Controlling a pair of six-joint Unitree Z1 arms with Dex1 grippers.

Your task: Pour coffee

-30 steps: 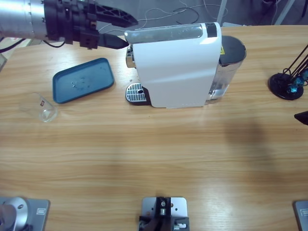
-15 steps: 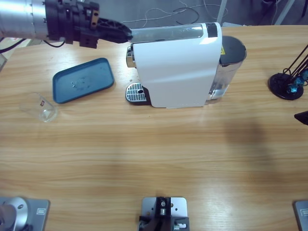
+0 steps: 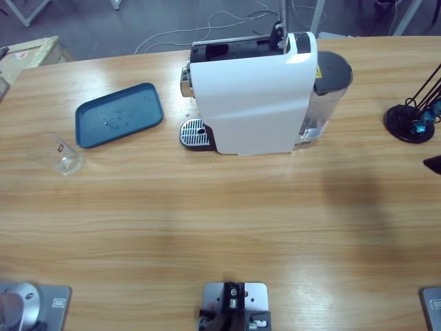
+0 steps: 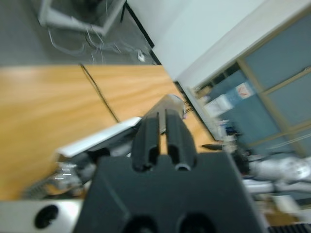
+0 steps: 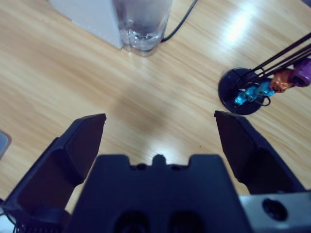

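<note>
The white coffee machine (image 3: 255,96) stands at the back middle of the table, its top lever (image 3: 279,27) raised and a black slot showing. An empty-looking clear glass (image 3: 62,153) rests at the left. No coffee is in view. My left gripper (image 4: 163,114) is shut with nothing seen between its jaws, tilted up toward the room above a silver part of the machine (image 4: 97,141); it is out of the high view. My right gripper (image 5: 160,119) hangs open over bare wood, below the machine's clear water tank (image 5: 143,24).
A blue tray (image 3: 118,114) lies left of the machine, behind the glass. A black stand with coloured pieces (image 3: 411,118) (image 5: 243,92) sits at the far right. A black tip (image 3: 434,165) pokes in at the right edge. A cable (image 5: 180,19) trails from the machine.
The arm at the upper left has pulled out of the high view. The machine's silver top lever, flat before, now stands raised with the black slot uncovered.
</note>
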